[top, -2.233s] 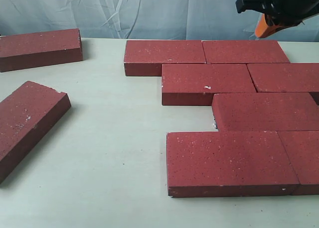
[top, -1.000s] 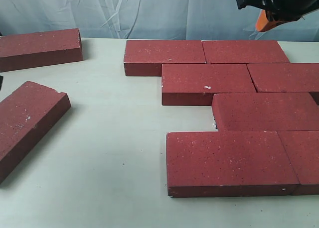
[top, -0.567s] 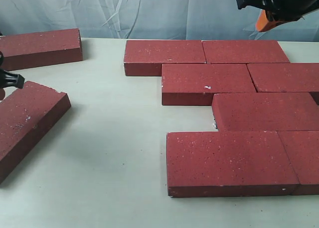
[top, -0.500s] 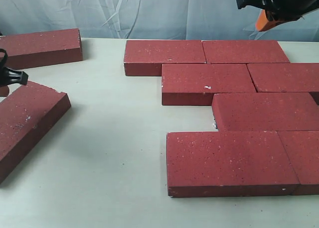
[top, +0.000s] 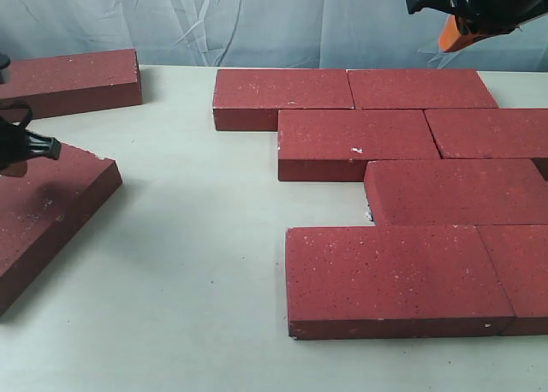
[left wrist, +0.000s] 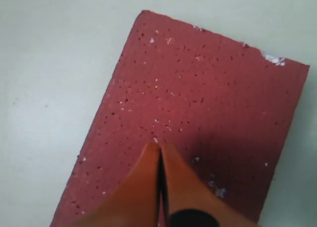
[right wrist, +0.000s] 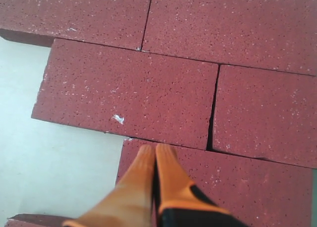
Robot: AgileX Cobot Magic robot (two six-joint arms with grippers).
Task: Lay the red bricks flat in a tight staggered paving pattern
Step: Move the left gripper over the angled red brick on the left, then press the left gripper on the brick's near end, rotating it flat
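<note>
Seven red bricks (top: 358, 139) paved, two loose bricks (top: 51, 204)

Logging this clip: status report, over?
Left gripper shut, over angled loose brick. Right gripper shut, above paved bricks. No obstruction seen.

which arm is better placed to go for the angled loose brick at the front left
Left. The left hand, shut, sits directly over the angled loose brick. The right hand, also shut, hangs high over the paved rows, far off on the other side.
</note>
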